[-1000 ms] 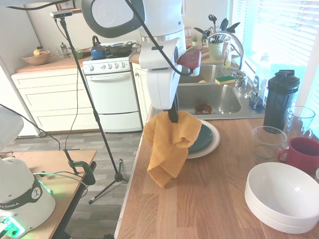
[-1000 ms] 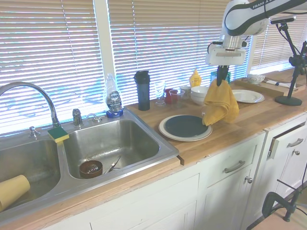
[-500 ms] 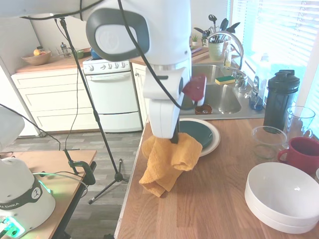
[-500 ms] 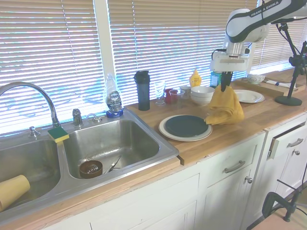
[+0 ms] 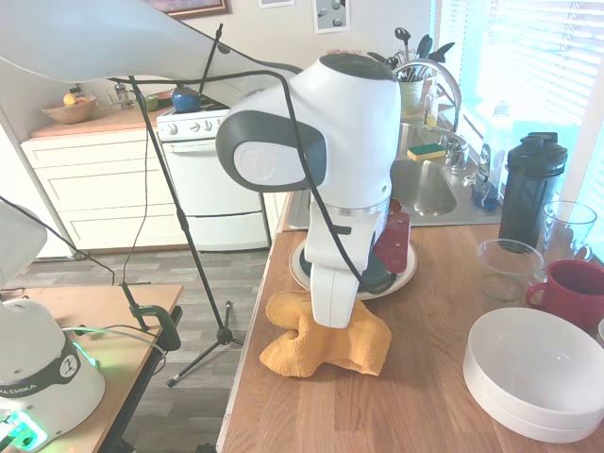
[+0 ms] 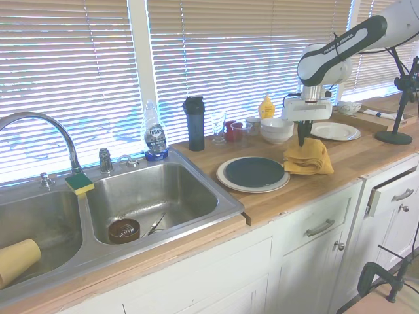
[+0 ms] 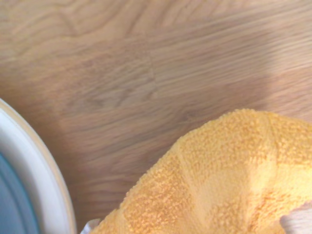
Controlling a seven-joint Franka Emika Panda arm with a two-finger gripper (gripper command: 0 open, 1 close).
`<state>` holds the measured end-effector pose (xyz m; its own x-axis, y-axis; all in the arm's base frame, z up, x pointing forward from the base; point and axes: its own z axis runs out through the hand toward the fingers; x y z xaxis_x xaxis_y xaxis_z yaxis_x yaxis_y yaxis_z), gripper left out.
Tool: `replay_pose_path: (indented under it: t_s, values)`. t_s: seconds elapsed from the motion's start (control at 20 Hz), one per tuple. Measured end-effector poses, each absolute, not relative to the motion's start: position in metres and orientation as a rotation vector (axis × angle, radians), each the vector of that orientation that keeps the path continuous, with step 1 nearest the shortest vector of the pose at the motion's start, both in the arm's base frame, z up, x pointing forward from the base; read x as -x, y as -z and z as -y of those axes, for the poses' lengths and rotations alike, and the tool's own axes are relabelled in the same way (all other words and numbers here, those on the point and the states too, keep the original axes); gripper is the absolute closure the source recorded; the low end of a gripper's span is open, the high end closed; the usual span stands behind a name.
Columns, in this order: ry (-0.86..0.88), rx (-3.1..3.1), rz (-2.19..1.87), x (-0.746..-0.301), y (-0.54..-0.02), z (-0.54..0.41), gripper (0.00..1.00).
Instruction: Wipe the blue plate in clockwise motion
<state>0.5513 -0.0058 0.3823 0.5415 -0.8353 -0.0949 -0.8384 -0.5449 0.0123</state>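
The landmark is the cream-white plate [image 6: 253, 175] on the wooden counter [image 6: 340, 163], just right of the sink [image 6: 154, 196] in the second exterior view. The blue plate [image 6: 254, 171] lies stacked inside it, its face bare and uncovered. Right of that pair, touching or nearly touching the cream rim, the yellow cloth [image 6: 308, 157] sits bunched on the wood, with the gripper [image 6: 301, 140] coming straight down into the top of the heap. The fingertips are buried in the folds, so I cannot tell whether they are pinched on the cloth or parted.

The cloth rests beside the plates, not on them, so no wiping contact exists yet. To do the step well, the cloth should be carried from the right side of the cream-white plate onto the blue centre, pressed flat enough that a broad patch bears on the glaze, then swept in circles well inside the blue rim. Pressure should stay light: the stacked plates probably slide on each other.
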Motion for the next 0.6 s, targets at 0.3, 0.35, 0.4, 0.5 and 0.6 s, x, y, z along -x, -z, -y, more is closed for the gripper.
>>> replay_pose_path:
  t_s: [0.3,0.35,0.4,0.5,0.6]
  values:
    - [-0.127,2.73,-1.47,-0.553,-0.3807,0.0059,0.0]
    - [-0.127,2.73,-1.47,-0.553,-0.3807,0.0059,0.0]
    - [-0.126,2.73,-1.47,-0.553,-0.3808,0.0059,0.0]
    - [-0.125,2.73,-1.468,-0.5529,-0.3813,0.0058,0.0]
    - [-0.123,2.731,-1.463,-0.5528,-0.3825,0.0055,0.0]
